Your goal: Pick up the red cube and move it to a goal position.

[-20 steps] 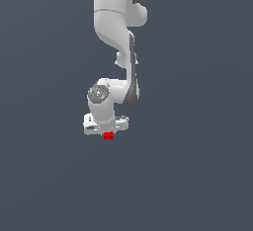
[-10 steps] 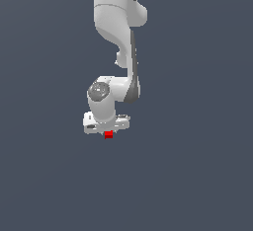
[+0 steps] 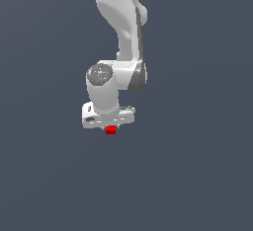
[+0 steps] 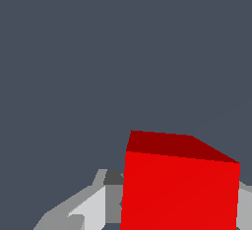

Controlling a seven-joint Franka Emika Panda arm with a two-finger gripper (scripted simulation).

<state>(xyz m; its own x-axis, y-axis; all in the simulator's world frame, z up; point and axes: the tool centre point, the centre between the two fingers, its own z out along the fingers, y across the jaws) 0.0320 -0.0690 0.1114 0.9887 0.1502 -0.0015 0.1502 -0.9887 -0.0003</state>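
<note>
Hanging directly under the white gripper (image 3: 109,125), the red cube (image 3: 110,130) is seen in the exterior view touching the underside of the hand, slightly toward the exterior view's right of the hand's middle. In the wrist view the cube (image 4: 179,189) fills the space between grey fingers (image 4: 91,209), so it is judged to be clamped narrowly between them, though contact is not shown outright. No long axis is offered by the cube. No goal marker, label or writing is visible
</note>
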